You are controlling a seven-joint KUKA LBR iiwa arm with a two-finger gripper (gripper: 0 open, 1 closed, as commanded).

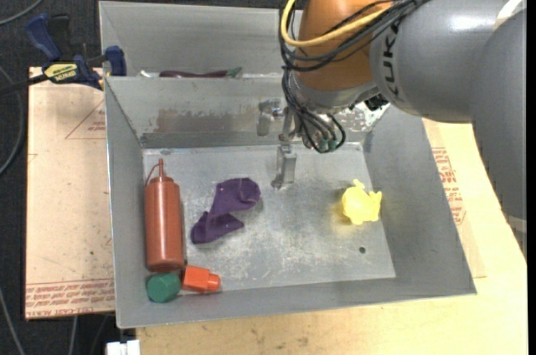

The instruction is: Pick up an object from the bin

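Because the gripper (284, 180) hangs nearest to the purple crumpled piece (226, 209), you may take this one as the likely thing to pick. It holds nothing that you can see, and whether the gripper is apart or together you cannot tell from this angle. The purple piece lies on the floor of the grey metal bin (318, 261), near the middle, just to the left of the gripper tip. It looks like soft rubber or cloth, folded and wrinkled, with a thicker lump at its upper end and a flat tail at the lower left. You should expect it light and limp: it will bend and hang when lifted, so take it at the thick lump, not at the thin tail, which may slip out. The yellow toy (361, 205), to the right and well apart, looks like smooth, rounded plastic and may roll away. Along the left wall lies a long reddish-brown bottle (163, 221), smooth and probably slippery, with a green lump (163, 286) and a small orange piece (201, 280) at its foot.
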